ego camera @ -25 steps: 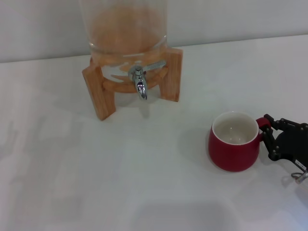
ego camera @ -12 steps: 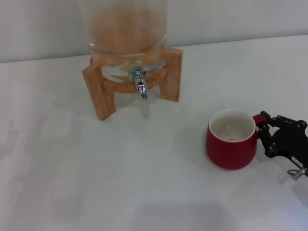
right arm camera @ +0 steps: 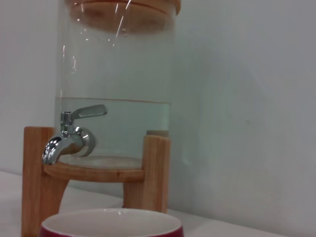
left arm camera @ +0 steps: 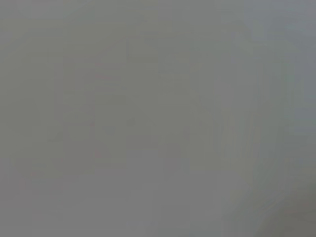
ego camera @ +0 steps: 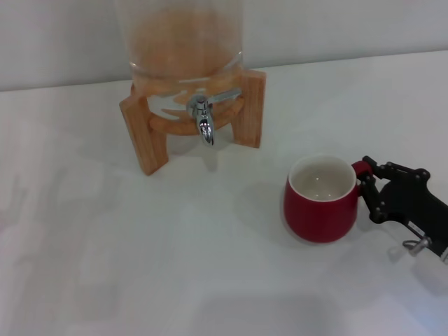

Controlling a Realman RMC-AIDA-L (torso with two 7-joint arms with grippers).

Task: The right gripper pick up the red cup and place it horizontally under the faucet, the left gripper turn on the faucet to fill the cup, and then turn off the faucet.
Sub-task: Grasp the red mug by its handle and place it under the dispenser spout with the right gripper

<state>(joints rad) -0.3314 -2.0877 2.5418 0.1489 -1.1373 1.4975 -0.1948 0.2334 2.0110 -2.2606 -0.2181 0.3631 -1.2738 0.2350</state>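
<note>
The red cup (ego camera: 320, 199) stands upright on the white table, to the right of and nearer than the faucet (ego camera: 203, 115). My right gripper (ego camera: 365, 183) is shut on the cup's small red handle from the right. The chrome faucet sits on a clear glass dispenser (ego camera: 180, 38) in a wooden stand (ego camera: 143, 133), its spout pointing down. In the right wrist view the cup's rim (right arm camera: 111, 223) shows low, with the faucet (right arm camera: 69, 136) and its flat lever beyond. My left gripper is out of view; the left wrist view shows only plain grey.
The white table (ego camera: 140, 252) spreads around the stand. A pale wall (ego camera: 350, 24) rises behind the dispenser. The dispenser holds liquid to about mid-height (right arm camera: 118, 123).
My right gripper has moved left and slightly away from me with the red cup, bringing it closer to the dispenser.
</note>
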